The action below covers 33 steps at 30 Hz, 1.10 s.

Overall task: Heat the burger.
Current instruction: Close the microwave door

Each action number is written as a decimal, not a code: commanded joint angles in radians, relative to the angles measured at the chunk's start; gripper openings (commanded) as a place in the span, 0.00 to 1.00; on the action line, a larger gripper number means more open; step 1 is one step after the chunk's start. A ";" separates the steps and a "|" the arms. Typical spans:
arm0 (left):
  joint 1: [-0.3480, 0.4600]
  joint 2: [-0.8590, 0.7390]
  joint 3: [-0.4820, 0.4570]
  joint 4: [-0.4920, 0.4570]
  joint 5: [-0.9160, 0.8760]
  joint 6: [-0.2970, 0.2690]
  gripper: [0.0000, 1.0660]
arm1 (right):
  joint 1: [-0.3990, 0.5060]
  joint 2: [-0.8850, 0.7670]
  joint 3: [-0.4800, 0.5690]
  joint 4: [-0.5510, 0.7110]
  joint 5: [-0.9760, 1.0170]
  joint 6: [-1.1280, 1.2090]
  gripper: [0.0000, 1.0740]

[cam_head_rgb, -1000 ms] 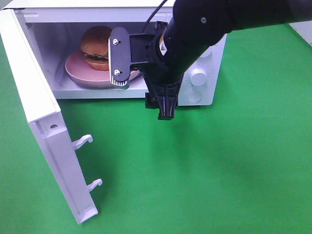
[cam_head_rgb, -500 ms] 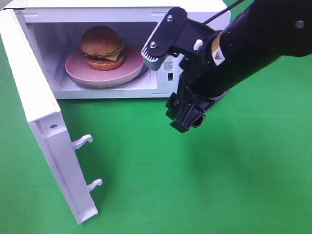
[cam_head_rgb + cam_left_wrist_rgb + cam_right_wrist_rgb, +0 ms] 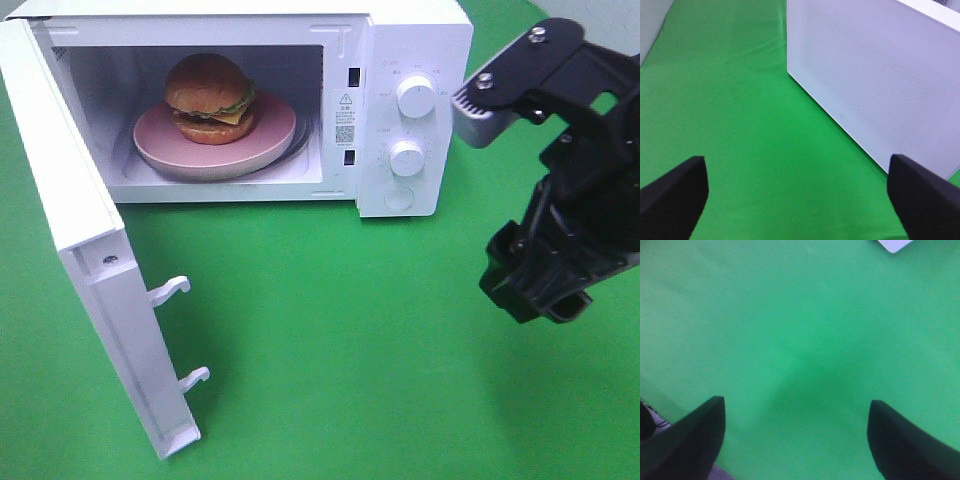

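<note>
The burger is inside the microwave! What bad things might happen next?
The door stands wide open, so nothing heats until it is shut. The left gripper is by its outer face; a hard push might slide the microwave. The pink plate under the burger seems near the front, so the door may bump it. The upper knob and lower knob are close together; the right gripper, jaws wide open, might turn the wrong one.

The burger (image 3: 208, 97) hides part of the pink plate (image 3: 278, 140). The right arm (image 3: 592, 225) runs off the picture's edge.
</note>
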 commanded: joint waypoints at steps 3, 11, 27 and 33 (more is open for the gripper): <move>-0.002 -0.015 0.003 -0.003 -0.009 -0.005 0.84 | -0.006 -0.102 0.007 0.029 0.073 0.009 0.71; -0.002 -0.015 0.003 -0.003 -0.009 -0.005 0.84 | -0.006 -0.291 0.050 0.037 0.139 0.014 0.71; -0.002 -0.015 0.003 -0.003 -0.009 -0.005 0.84 | -0.187 -0.538 0.224 0.068 0.169 0.029 0.71; -0.002 -0.015 0.003 -0.003 -0.009 -0.005 0.84 | -0.334 -0.627 0.280 0.089 0.167 0.029 0.71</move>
